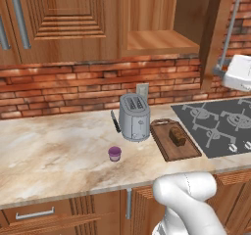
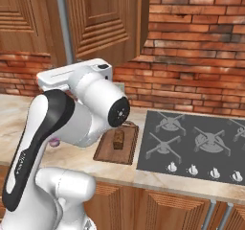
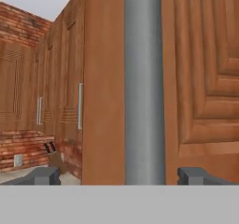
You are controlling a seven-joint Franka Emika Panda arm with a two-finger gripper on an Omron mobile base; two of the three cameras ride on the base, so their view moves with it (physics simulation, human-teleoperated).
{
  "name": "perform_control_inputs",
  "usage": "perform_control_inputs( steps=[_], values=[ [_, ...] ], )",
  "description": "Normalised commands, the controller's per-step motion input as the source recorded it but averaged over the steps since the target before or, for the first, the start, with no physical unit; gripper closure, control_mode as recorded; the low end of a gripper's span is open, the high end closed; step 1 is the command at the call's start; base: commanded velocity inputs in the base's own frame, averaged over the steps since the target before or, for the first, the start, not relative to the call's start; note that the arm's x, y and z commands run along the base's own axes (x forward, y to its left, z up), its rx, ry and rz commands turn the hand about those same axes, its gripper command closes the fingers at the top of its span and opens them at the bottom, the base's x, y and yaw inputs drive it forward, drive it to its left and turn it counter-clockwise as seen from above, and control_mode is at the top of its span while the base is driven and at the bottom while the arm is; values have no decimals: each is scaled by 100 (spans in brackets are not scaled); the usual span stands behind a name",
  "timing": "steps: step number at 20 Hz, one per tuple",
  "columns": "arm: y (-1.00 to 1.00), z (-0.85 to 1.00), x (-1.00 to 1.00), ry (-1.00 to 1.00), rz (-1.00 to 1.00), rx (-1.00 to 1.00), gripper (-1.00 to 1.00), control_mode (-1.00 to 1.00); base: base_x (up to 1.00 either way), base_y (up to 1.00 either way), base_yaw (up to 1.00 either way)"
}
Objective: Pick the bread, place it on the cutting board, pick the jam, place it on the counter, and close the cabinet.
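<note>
The bread (image 1: 177,136) lies on the cutting board (image 1: 169,148), also seen as the bread (image 2: 118,139) on the cutting board (image 2: 106,153). The purple jam (image 1: 114,153) stands on the counter (image 1: 54,151) in front of the toaster. The cabinet (image 1: 162,13) is open, its door (image 1: 215,28) swung out to the right. My white hand (image 1: 240,72) is up at the door's metal bar handle (image 1: 229,28). In the hand view my gripper (image 3: 122,176) is open, with the handle (image 3: 144,78) standing between its fingertips (image 3: 46,175) and nothing gripped.
A grey toaster (image 1: 135,116) stands behind the jam, with a black-handled knife (image 1: 115,122) to its left. The dark stovetop (image 1: 220,124) lies right of the board. Closed wall cabinets (image 1: 63,18) hang to the left. My arm (image 2: 57,128) blocks the left counter in the right base view.
</note>
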Motion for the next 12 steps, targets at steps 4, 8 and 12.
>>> perform_control_inputs(
  steps=[4, 8, 12],
  values=[
    [7, 0, 64, 2, 0, 0, -100, -100, 0, 0, 0],
    [10, 0, 59, 3, 0, 0, -100, -100, 0, 0, 0],
    [17, 0, 46, 1, 0, 0, -100, -100, 0, 0, 0]
  ],
)
